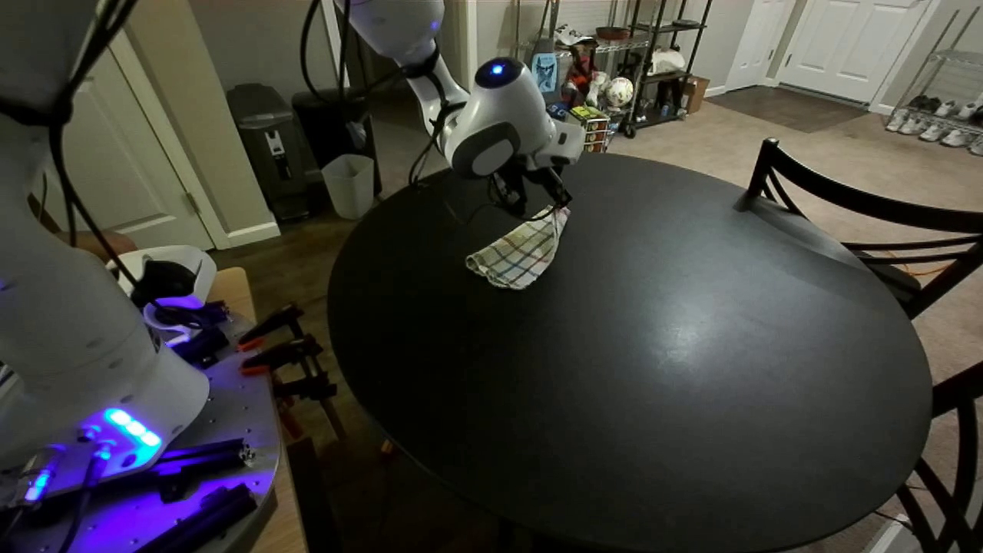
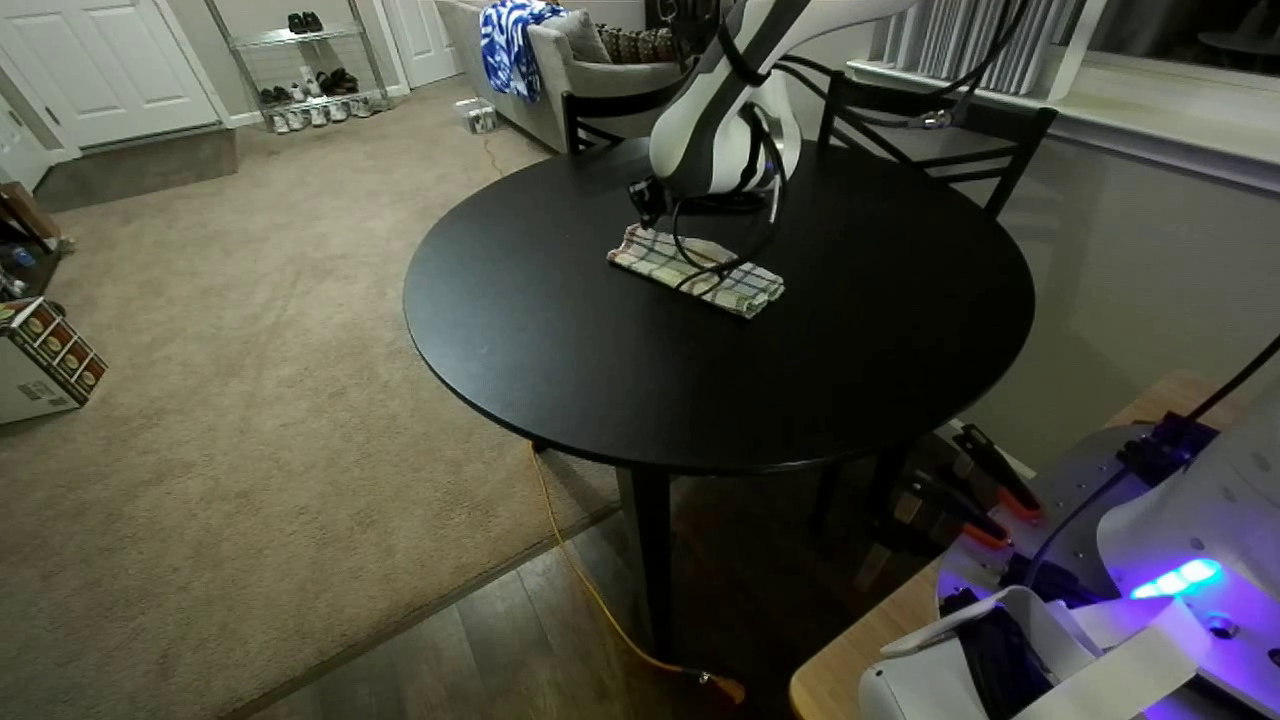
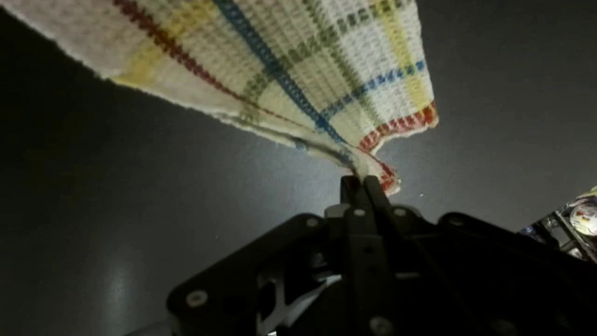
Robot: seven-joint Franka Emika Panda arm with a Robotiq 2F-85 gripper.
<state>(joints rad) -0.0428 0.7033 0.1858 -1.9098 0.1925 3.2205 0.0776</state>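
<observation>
- Cloth (image 1: 516,253) is on the round dark surface (image 1: 676,430), well apart from the robot's base (image 1: 100,353).
- The arm (image 1: 499,115) leans out over the surface, its upper part cut off at the top of both exterior views.
- What matters most, to my eye: from the claw (image 3: 362,181), the cloth fans back toward the base, its long axis running roughly that way. Its end at the claw seems lifted, but how high I can't tell.
- Up close, the claw is pinching a gathered bit of the cloth, its jaws almost meeting through it; the wrist view crops the cloth's other end.
- Cables (image 2: 735,265) loop in front of the cloth in an exterior view, hiding thin strips of it.
- The red hem (image 3: 401,126) pokes out just beside the fingertips (image 3: 377,190), which are hard to make out in both exterior views, dark against dark.
</observation>
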